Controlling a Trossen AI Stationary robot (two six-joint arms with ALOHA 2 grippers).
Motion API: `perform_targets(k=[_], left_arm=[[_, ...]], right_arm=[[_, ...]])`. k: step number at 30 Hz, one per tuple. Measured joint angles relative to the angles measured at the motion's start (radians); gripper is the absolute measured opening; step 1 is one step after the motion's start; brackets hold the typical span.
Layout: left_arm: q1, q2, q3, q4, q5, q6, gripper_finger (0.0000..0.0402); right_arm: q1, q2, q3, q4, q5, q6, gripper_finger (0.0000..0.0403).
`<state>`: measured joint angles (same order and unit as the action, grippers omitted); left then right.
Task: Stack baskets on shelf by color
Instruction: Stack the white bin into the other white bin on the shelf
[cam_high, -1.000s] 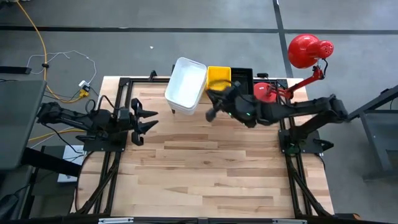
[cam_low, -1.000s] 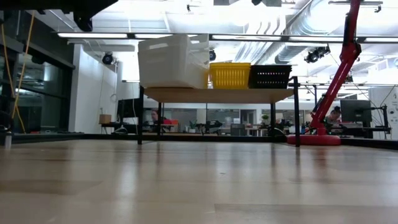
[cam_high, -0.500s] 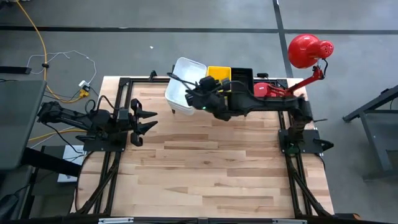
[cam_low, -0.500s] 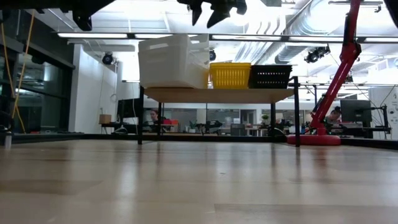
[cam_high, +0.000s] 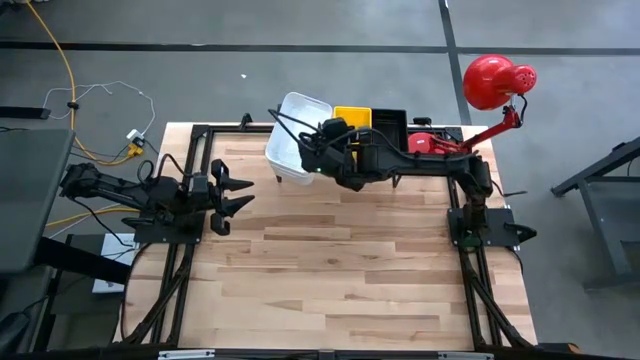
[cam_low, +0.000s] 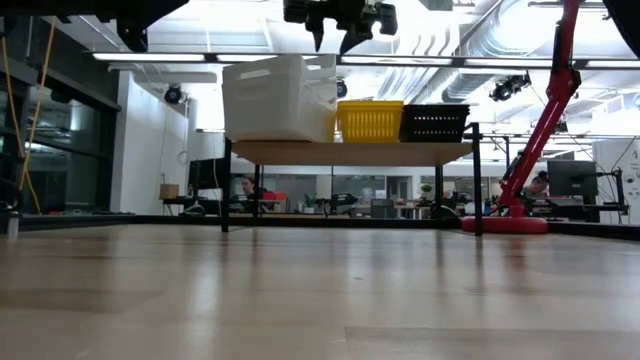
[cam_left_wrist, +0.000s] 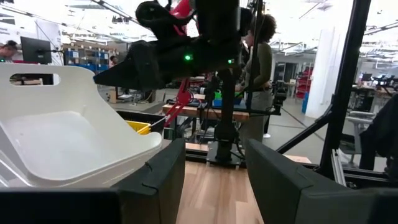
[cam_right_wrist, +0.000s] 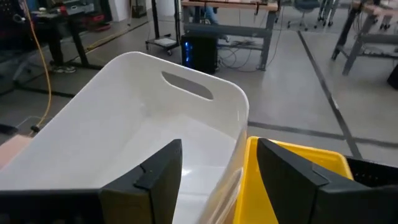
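The shelf (cam_low: 350, 152) stands at the table's far edge. On its left end rests a tall white basket stack (cam_high: 298, 148), slightly tilted. A yellow basket (cam_low: 370, 120) sits in the middle and a black basket (cam_low: 435, 122) on the right. My right gripper (cam_right_wrist: 217, 180) hovers open above the seam between the white basket (cam_right_wrist: 143, 137) and the yellow one (cam_right_wrist: 292, 168), its fingers on either side of the white rim without touching. My left gripper (cam_high: 235, 192) waits open at the table's left side, its fingers empty.
A red lamp (cam_high: 495, 80) stands on its base (cam_high: 425, 147) just right of the shelf, its stem (cam_low: 545, 110) slanting up. The table's wooden top (cam_high: 340, 270) lies bare in front of the shelf. A person (cam_left_wrist: 255, 62) stands in the room beyond.
My right gripper has swung from in front of the yellow basket toward the table's left and far edge, over the white basket's right rim. It has come down a little and has opened. The baskets have not moved.
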<state>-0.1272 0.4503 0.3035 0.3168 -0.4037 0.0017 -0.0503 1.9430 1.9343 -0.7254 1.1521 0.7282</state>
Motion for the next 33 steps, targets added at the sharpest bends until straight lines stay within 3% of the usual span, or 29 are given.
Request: perform_targets(k=[11, 14, 20, 24, 33], left_arm=[[0.0, 0.0, 0.0, -0.006, 0.0, -0.018, 0.0156], [0.0, 0.0, 0.0, -0.007, 0.0, -0.017, 0.0156], [0.0, 0.0, 0.0, -0.012, 0.0, -0.017, 0.0156], [0.0, 0.0, 0.0, -0.014, 0.0, -0.017, 0.0156], [0.0, 0.001, 0.0, -0.014, 0.0, -0.017, 0.0156]], right_arm=[[-0.067, 0.0, -0.002, 0.001, -0.118, 0.04, 0.0181], [-0.081, 0.0, -0.002, 0.001, -0.149, 0.057, 0.0139], [-0.098, 0.0, 0.01, 0.008, -0.153, -0.004, 0.0013], [-0.112, 0.0, 0.054, 0.02, -0.19, -0.024, 0.0024], [-0.124, 0.0, 0.218, 0.018, -0.258, -0.086, 0.0002]])
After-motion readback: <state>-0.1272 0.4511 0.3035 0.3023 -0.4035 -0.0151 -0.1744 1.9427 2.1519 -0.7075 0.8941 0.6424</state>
